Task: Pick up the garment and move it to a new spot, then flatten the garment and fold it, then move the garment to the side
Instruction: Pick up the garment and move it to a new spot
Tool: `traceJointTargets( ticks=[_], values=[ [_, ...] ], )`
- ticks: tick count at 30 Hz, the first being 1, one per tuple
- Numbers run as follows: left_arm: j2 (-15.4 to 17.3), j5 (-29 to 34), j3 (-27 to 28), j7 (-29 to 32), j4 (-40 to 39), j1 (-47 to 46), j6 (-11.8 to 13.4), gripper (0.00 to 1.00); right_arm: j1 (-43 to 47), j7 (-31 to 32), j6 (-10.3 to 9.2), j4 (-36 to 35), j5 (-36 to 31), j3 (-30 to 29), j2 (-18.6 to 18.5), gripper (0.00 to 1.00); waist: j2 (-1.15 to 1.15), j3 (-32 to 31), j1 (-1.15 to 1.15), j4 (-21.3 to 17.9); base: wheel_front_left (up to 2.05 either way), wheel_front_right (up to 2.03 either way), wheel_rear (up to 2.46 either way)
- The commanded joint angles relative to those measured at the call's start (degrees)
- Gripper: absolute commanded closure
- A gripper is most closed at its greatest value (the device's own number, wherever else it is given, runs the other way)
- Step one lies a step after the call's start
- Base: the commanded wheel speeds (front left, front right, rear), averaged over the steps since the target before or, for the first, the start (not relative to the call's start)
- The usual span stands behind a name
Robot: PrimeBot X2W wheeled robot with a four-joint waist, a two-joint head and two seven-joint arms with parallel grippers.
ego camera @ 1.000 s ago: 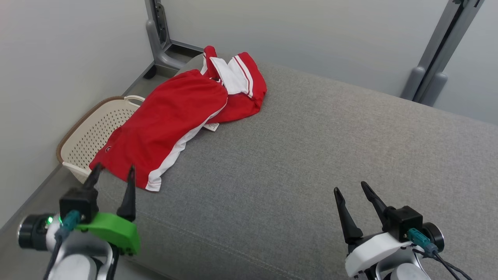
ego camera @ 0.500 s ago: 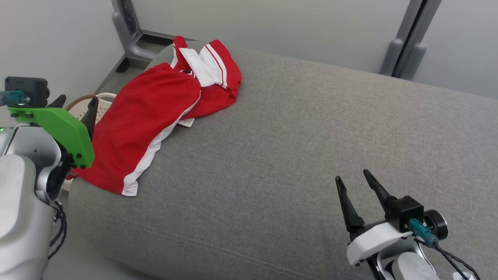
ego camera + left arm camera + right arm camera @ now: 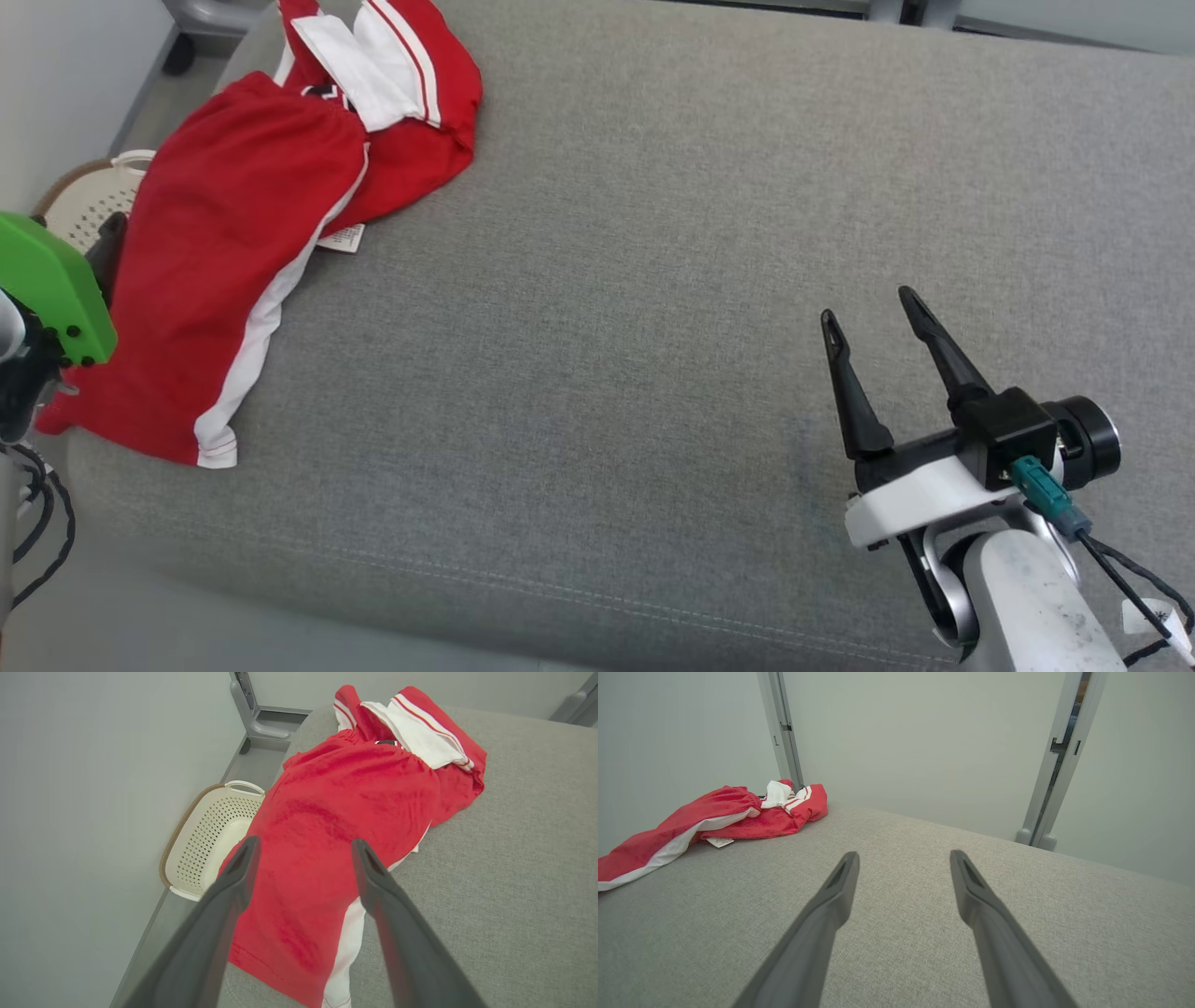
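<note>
The garment (image 3: 233,243), red with a white side stripe, lies crumpled at the far left corner of the grey cushion (image 3: 653,280). Its far end is bunched, with a white panel edged in thin red lines turned up on top. Its near end stretches along the cushion's left edge, the white-trimmed hem closest to the robot. A small white label (image 3: 341,238) pokes out from under its right side onto the bare cushion. Just beyond the cushion's left edge a cream perforated basket (image 3: 79,191) with a brown rim stands on the floor, and in the left wrist view the red cloth overlaps the basket's near side. The left gripper (image 3: 304,842) hangs over the garment's near half with its jaws wide and nothing between them; its two fingers frame the red cloth, and whether they touch it I cannot tell. The right gripper (image 3: 868,306) is well apart from the garment, over bare cushion on the right, jaws likewise wide and empty, fingers pointing toward the pale wall (image 3: 924,742) and a grey post (image 3: 1055,765).
</note>
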Motion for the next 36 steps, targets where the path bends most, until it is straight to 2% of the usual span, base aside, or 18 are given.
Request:
traceJointTargets(
  ticks=[1, 10, 21, 31, 32, 33, 34, 35, 36],
  values=[
    [0.2, -0.9, 0.1, -0.4, 0.8, -1.1, -0.1, 0.00, -0.8, 0.6, 0.00, -1.5, -0.8, -0.6, -0.7, 0.00, 0.00, 6.3, 0.00, -4.5, 0.00, 0.00, 0.00],
    [2.2, -2.9, -4.6, 1.6, 1.2, -0.3, -0.1, 0.00, 0.4, 2.1, 0.00, -5.3, -1.2, -1.9, -2.2, 0.00, 0.00, 9.9, 0.00, -5.4, 0.00, 0.00, 0.00],
    [3.0, -2.8, -8.7, -4.0, 4.5, -1.4, -0.1, 0.00, 1.1, 4.0, 0.00, -8.6, -1.4, -2.1, -3.7, 0.00, 0.00, 12.6, 0.00, -5.5, 0.00, 0.00, 0.00],
    [2.0, -1.6, -10.2, -7.8, 11.1, -2.6, 0.5, 0.00, 0.0, 4.7, 0.00, -9.8, -1.1, -1.5, -4.1, 0.00, 0.00, 13.5, 0.00, -6.7, 0.00, 0.00, 0.00],
    [2.0, -1.5, -10.2, -8.0, 11.7, -2.8, 0.6, 0.06, 0.0, 4.8, -0.01, -9.8, -1.2, -1.6, -4.2, 0.00, 0.00, 13.5, 0.00, -6.8, 0.00, 0.00, 0.00],
    [1.8, -1.4, -10.3, -8.4, 12.3, -3.0, 0.6, 0.18, 0.1, 4.8, 0.00, -9.9, -1.2, -1.7, -4.3, 0.00, 0.00, 13.6, 0.00, -6.9, 0.00, 0.00, 0.00],
    [1.7, -1.5, -10.2, -8.8, 12.9, -3.2, 0.6, 0.33, 0.1, 4.8, 0.00, -10.0, -1.2, -1.8, -4.4, 0.00, 0.00, 13.6, 0.00, -7.1, 0.00, 0.00, 0.00],
    [1.6, -1.5, -10.2, -9.0, 13.4, -3.3, 0.6, 0.57, 0.3, 4.7, 0.00, -10.0, -1.2, -1.9, -4.4, 0.00, 0.00, 13.6, 0.00, -7.1, 0.00, 0.00, 0.00],
    [1.5, -1.4, -10.3, -9.4, 14.0, -3.4, 0.6, 0.68, 0.3, 4.7, 0.00, -9.9, -1.2, -2.0, -4.4, 0.00, 0.00, 13.5, 0.00, -7.2, 0.00, 0.00, 0.00]
  ],
)
